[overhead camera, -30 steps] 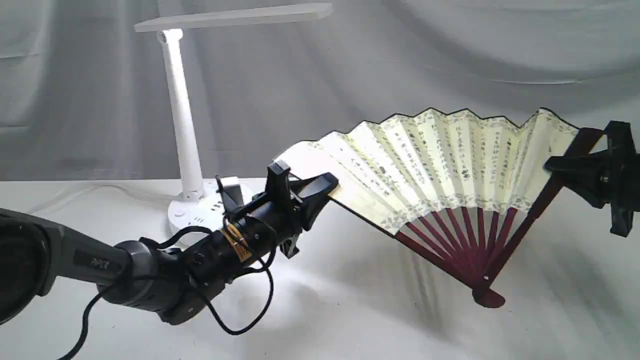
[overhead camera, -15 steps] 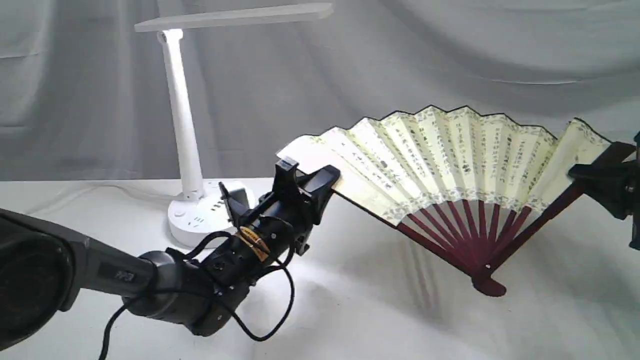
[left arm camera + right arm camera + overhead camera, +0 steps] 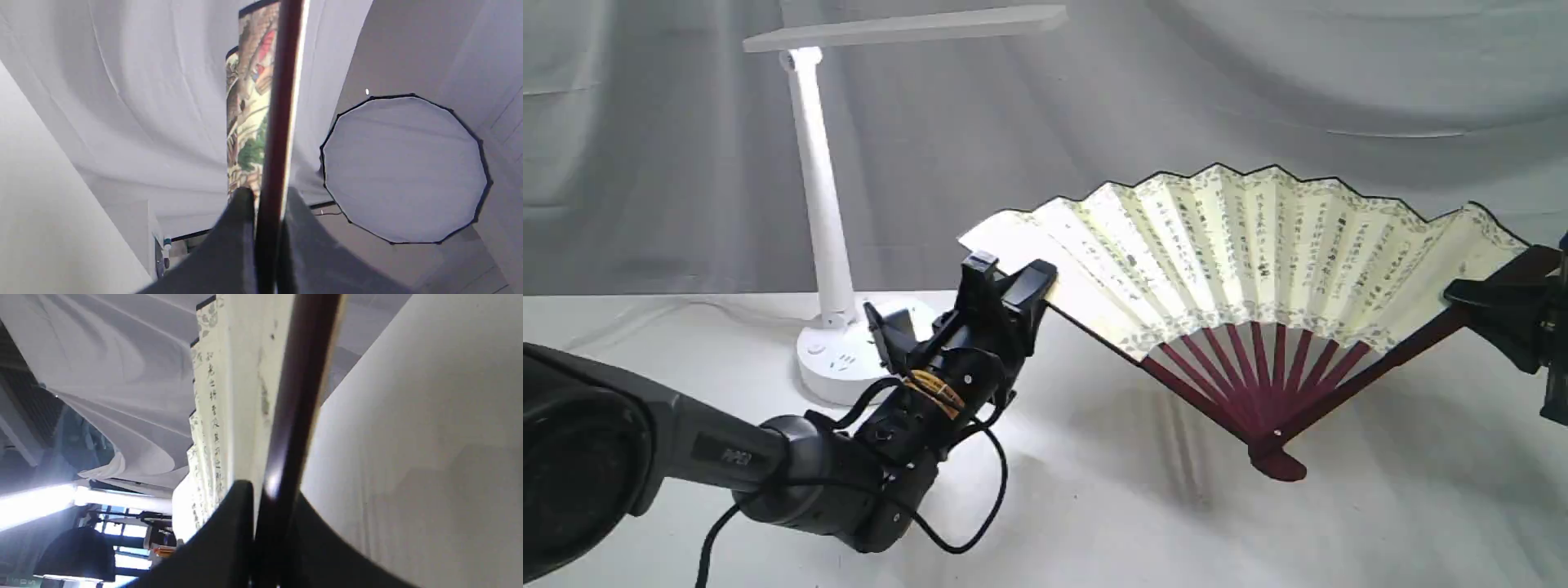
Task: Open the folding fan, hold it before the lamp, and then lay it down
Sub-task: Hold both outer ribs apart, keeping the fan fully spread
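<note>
Left claw clamped on the left outer rib of the fan, right claw clamped on the right outer rib. Fan spread wide between them, script side to the exterior camera, pivot low over the worktop, contact unclear. Lamp stands behind the left claw, left of the fan

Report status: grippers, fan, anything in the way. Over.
Left gripper and right gripper shut on the guards of the cream pleated paper folding fan. Fan spread open, right of the white plastic desk lamp in exterior view. No obstruction seen.
</note>
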